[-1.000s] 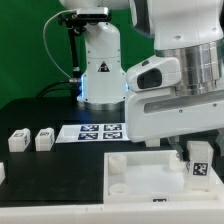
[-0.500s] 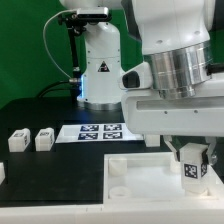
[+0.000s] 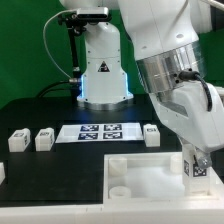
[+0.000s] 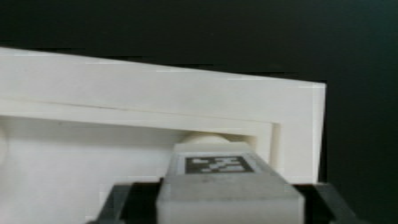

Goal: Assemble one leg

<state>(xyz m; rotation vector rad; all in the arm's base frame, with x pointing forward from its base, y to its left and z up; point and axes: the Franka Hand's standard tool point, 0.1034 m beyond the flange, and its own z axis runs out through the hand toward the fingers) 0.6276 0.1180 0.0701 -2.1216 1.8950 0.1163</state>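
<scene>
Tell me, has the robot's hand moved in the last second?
Yes. Holding a leg, the gripper's body has swung toward the exterior view's right, uncovering the marker board's end and a loose leg.

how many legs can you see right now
4. One leg and another at the exterior view's left, a third beside the marker board, a fourth in the jaws.

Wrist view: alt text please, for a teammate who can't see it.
The claw grips a small white squarish plastic post, marker tag facing the camera, over a corner of the large flat white square piece. Black table lies beyond.
</scene>
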